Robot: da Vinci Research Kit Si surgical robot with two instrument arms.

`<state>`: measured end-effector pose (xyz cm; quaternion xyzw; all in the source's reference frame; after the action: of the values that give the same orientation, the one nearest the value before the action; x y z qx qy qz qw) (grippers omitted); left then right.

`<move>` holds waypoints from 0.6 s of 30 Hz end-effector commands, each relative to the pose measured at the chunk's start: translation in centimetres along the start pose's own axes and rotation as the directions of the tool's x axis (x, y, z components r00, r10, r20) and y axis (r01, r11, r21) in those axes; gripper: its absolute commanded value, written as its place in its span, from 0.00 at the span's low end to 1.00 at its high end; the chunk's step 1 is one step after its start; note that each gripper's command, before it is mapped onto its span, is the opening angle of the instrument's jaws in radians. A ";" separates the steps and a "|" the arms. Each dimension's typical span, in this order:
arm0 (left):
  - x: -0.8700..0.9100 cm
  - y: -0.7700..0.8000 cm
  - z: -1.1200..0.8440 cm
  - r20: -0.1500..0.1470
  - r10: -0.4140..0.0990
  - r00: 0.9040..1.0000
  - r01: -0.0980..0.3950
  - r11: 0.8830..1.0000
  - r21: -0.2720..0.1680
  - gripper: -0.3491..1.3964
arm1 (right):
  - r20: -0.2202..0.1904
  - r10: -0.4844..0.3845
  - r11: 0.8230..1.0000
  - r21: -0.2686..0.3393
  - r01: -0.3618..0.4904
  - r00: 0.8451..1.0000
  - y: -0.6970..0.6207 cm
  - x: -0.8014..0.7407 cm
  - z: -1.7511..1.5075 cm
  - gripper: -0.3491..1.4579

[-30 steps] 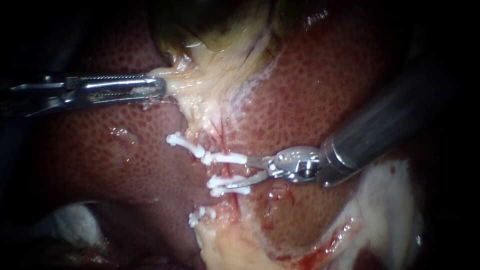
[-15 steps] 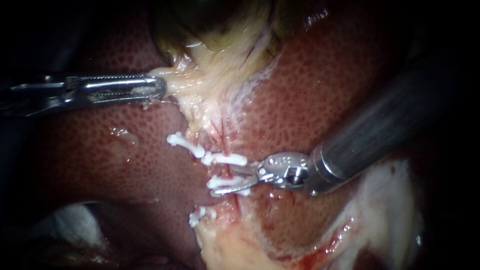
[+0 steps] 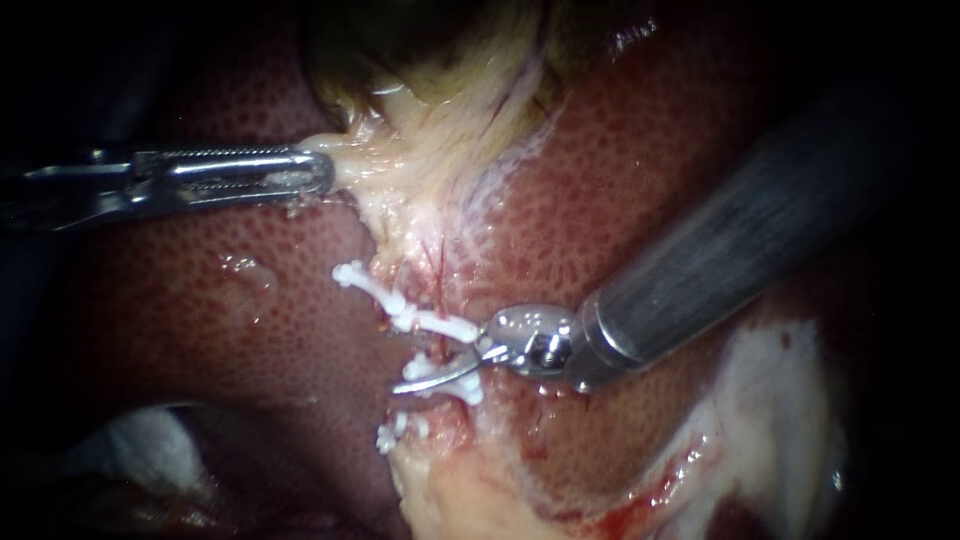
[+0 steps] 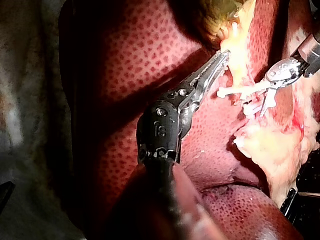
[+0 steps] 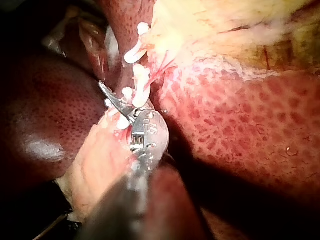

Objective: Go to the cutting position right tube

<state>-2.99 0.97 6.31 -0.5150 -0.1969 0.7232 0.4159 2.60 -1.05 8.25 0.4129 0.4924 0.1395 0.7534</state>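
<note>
The liver [image 3: 620,200] is seen glossy and wet. Against it, the clips [image 3: 440,325] are shown as smooth white plastic, the left instrument [image 3: 322,178] and right instrument [image 3: 437,362] as polished metal.

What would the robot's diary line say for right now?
left instrument: jaws shut on pale tissue | right instrument: jaws open at the white clips

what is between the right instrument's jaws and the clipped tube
Nothing visible. The right instrument has its open jaws at the clipped tube, between two white clips; the lower jaw lies across the lower clip.
</note>
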 end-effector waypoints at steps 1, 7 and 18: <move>0.00 0.00 0.00 0.000 0.000 1.000 0.000 1.000 0.001 0.00 | -0.005 0.004 1.000 -0.001 -0.004 1.000 0.01 0.00 0.01 0.90; 0.00 0.00 0.01 0.000 0.000 1.000 0.000 1.000 0.001 0.00 | -0.012 0.016 1.000 -0.003 -0.016 1.000 0.05 0.01 0.06 0.90; 0.00 -0.02 0.01 0.000 0.000 1.000 0.000 1.000 0.001 0.00 | -0.011 0.020 1.000 -0.004 -0.020 1.000 0.07 -0.02 0.07 0.84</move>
<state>-2.99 0.99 6.33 -0.5148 -0.1964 0.7232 0.4164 2.67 -1.05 8.33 0.4154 0.4922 0.1507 0.7500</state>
